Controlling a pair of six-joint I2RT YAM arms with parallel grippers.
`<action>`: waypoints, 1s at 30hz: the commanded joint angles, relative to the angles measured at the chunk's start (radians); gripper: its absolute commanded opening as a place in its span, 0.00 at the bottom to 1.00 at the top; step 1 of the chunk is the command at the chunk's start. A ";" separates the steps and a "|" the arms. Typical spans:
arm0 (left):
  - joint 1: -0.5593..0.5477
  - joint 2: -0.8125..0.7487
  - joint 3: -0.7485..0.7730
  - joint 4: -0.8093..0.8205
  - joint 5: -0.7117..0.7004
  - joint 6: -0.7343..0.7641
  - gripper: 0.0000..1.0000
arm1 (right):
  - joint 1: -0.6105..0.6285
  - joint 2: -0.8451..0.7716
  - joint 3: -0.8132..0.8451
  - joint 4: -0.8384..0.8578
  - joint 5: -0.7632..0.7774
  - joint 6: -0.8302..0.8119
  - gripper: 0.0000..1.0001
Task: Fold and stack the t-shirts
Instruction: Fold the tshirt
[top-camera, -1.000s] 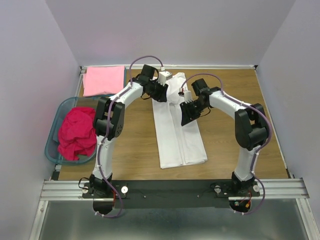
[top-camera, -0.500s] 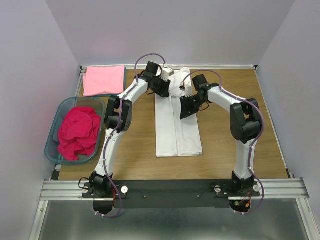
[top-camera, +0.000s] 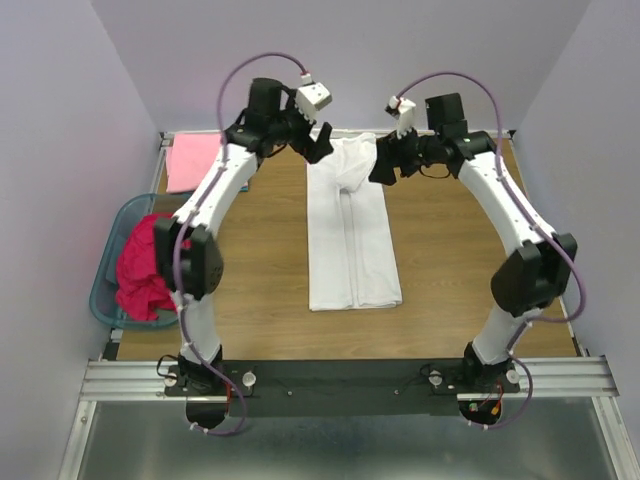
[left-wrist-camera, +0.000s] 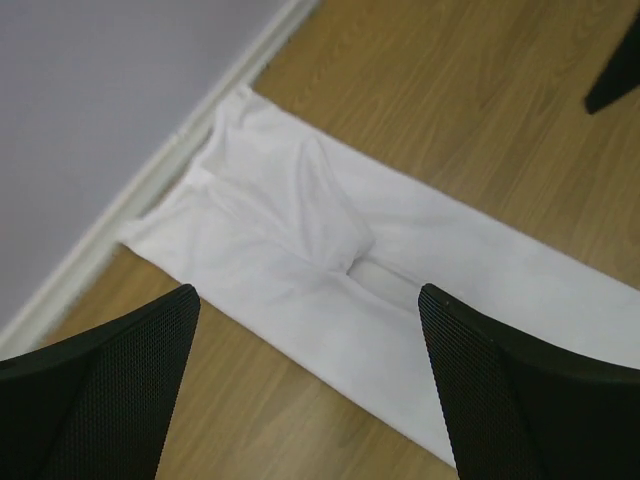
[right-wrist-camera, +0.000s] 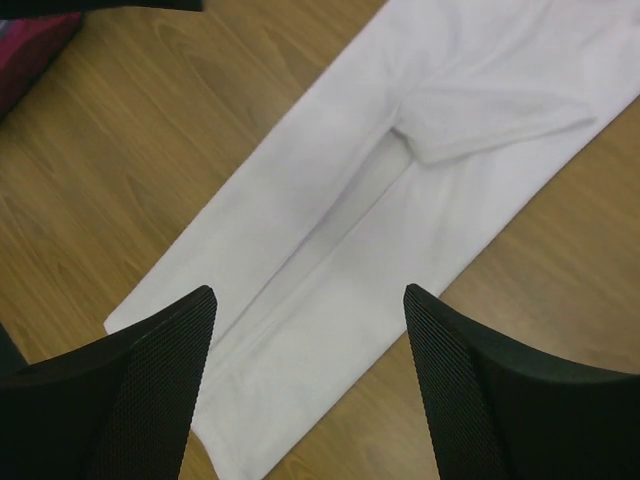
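The white t-shirt (top-camera: 350, 240) lies flat on the wooden table as a long narrow strip with both sides folded in, and a small flap is turned over at its far end (left-wrist-camera: 320, 210). My left gripper (top-camera: 316, 142) hovers open above the strip's far left corner, nothing between its fingers (left-wrist-camera: 308, 292). Open and empty as well, my right gripper (top-camera: 386, 165) hangs above the far right side (right-wrist-camera: 308, 291). The light pink t-shirt (top-camera: 190, 160) lies folded at the back left. The magenta-red t-shirt (top-camera: 145, 270) sits crumpled in the basket.
A teal plastic basket (top-camera: 104, 290) stands at the left edge of the table. The back wall's white baseboard (left-wrist-camera: 150, 190) runs just behind the white shirt's far end. Bare wood lies on both sides of the strip.
Both grippers have opened wide and risen up and back from the white shirt's far part. The shirt has been drawn straight and a little farther back.
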 joint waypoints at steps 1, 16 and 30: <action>-0.003 -0.303 -0.161 0.236 0.045 0.051 0.98 | 0.009 -0.128 0.042 -0.053 0.089 -0.137 0.86; -0.124 -0.968 -1.090 -0.037 0.157 0.767 0.96 | 0.154 -0.427 -0.554 -0.198 0.107 -0.523 0.95; -0.541 -0.950 -1.412 0.170 -0.070 0.608 0.74 | 0.417 -0.416 -0.956 0.102 0.247 -0.512 0.62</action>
